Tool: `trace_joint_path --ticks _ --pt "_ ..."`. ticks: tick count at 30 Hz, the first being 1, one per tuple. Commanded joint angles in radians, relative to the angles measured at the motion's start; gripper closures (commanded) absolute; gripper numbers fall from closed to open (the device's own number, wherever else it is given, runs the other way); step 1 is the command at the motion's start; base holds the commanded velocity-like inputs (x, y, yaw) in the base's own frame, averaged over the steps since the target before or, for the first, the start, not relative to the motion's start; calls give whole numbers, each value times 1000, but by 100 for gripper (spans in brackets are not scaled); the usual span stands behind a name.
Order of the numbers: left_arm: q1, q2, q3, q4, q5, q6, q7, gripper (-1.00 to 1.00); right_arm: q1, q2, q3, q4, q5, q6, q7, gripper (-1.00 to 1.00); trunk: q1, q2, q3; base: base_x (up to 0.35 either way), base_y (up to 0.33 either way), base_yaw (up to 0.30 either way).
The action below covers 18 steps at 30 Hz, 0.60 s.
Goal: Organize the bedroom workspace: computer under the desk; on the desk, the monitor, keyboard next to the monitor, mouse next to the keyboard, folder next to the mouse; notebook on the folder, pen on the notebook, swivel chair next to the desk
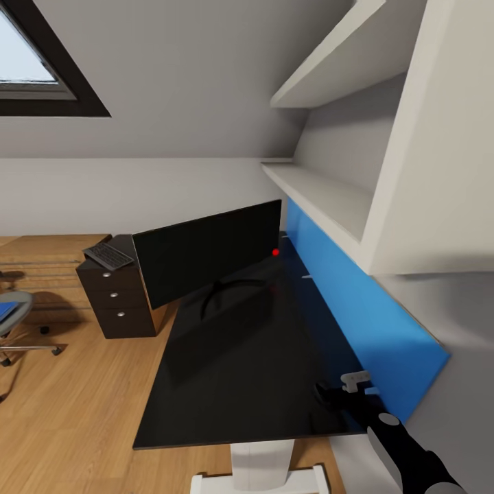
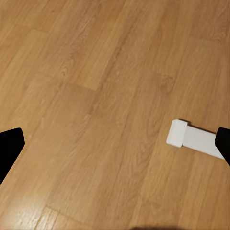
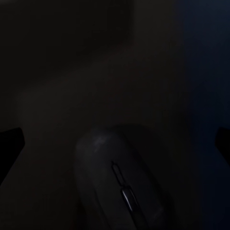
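Note:
A black monitor (image 1: pixel 206 257) stands at the back of the black desk (image 1: pixel 233 384), angled toward the left. The keyboard (image 1: pixel 108 256) lies on a dark drawer cabinet (image 1: pixel 116 302) left of the desk. At the far left stands the swivel chair (image 1: pixel 17 315) with the blue folder (image 1: pixel 5 310) on its seat. My right gripper (image 1: pixel 334 396) hangs over the desk's front right corner, open. In the right wrist view a grey mouse (image 3: pixel 120 182) lies on the dark desk between the spread fingers (image 3: pixel 12 143), untouched. My left gripper (image 2: pixel 115 143) is open above the wood floor.
A blue back panel (image 1: pixel 350 295) runs along the desk's right side under white wall shelves (image 1: pixel 322 192). The desk's white foot (image 2: pixel 191 139) rests on the wood floor (image 1: pixel 68 412). A skylight window (image 1: pixel 34 68) is at the upper left.

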Motion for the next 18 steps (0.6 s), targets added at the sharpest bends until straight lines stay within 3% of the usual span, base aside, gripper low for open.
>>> trace_joint_path --ticks 1,18 --pt "-1 0 -2 0 9 -4 1 -100 -1 -1 5 1 -11 -2 0 -100 4 -8 -5 0 0 0" --pt "-1 1 -2 0 9 -4 1 -100 -1 -1 4 2 -11 3 0 -100 69 -127 -58 0 0 0"
